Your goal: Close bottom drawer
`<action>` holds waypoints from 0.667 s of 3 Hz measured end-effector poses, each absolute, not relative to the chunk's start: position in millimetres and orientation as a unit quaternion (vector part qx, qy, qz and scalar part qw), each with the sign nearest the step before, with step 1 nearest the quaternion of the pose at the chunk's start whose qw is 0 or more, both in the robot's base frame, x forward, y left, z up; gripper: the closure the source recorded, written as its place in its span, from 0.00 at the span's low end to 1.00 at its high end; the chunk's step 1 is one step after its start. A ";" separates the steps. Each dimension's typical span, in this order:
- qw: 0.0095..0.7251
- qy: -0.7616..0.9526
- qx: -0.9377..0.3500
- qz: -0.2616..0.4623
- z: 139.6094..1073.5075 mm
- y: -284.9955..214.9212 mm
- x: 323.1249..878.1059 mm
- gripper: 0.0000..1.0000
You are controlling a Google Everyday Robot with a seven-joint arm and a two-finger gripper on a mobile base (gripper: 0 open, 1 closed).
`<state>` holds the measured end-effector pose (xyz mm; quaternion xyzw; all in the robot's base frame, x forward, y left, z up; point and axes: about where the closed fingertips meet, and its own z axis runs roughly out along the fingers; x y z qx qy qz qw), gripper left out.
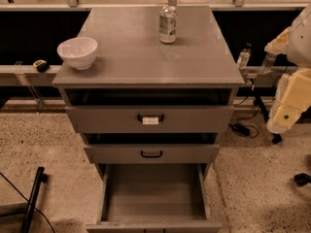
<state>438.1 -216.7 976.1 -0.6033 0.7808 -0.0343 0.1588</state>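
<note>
On my feed the bottom drawer (pixel 153 193) sits at 6 o'clock, pulled way out under the middle drawer (pixel 151 154). The gripper (pixel 284 115) hangs off at 3 o'clock, well apart from the cabinet (pixel 136 57), and it's released.

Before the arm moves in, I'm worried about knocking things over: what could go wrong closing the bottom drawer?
The bottom drawer is pulled far out, so a hard shove could jolt the cabinet: the upright can might tip and the bowl, near the top's left front corner, might slide. The middle drawer stands ajar above it and could catch the arm, which shows at the right edge; the gripper is in view there too.
</note>
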 end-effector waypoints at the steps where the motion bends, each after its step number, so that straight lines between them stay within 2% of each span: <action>1: 0.159 0.781 -0.603 -0.034 976.1 -216.7 438.1 0.00; 2: 0.181 0.777 -0.602 -0.033 958.7 -224.8 436.8 0.00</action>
